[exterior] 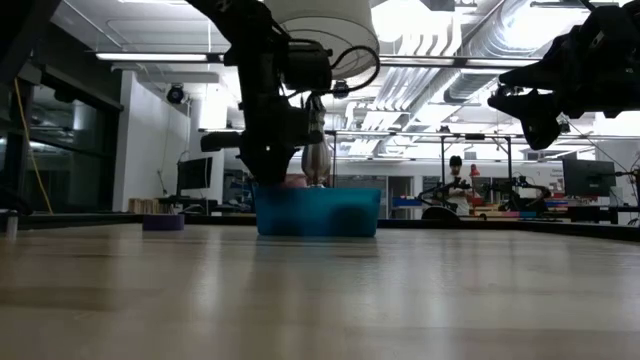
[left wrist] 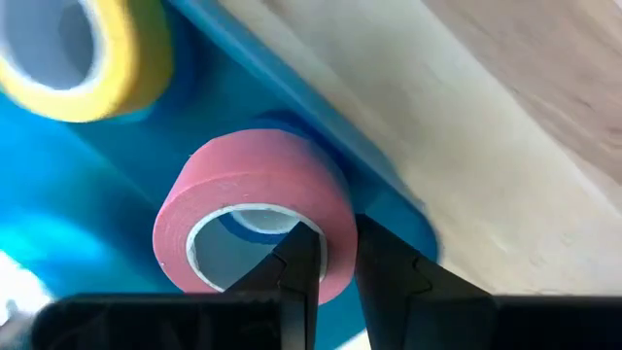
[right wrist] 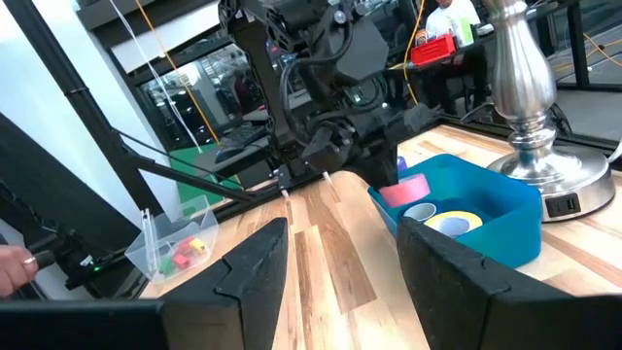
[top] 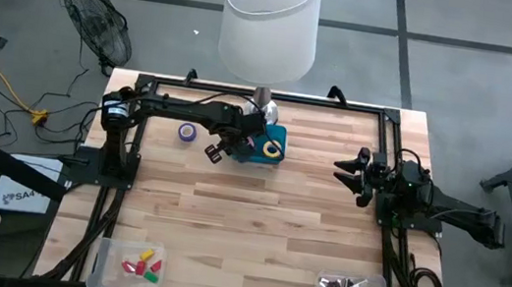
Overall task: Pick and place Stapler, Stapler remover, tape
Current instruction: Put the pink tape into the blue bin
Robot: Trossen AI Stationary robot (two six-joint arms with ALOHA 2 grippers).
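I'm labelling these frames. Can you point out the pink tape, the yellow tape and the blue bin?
pink tape [left wrist: 262,185], left wrist view, outer band.
yellow tape [left wrist: 126,68], left wrist view, outer edge.
blue bin [exterior: 317,213], low view, front wall.

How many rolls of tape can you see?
3: a pink roll gripped by the left gripper over the blue bin, a yellow roll inside, a purple roll on the table. Others may be hidden.

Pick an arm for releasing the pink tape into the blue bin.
Left. Its gripper already pinches the pink tape roll over the blue bin. The right gripper hangs open, far across the table.
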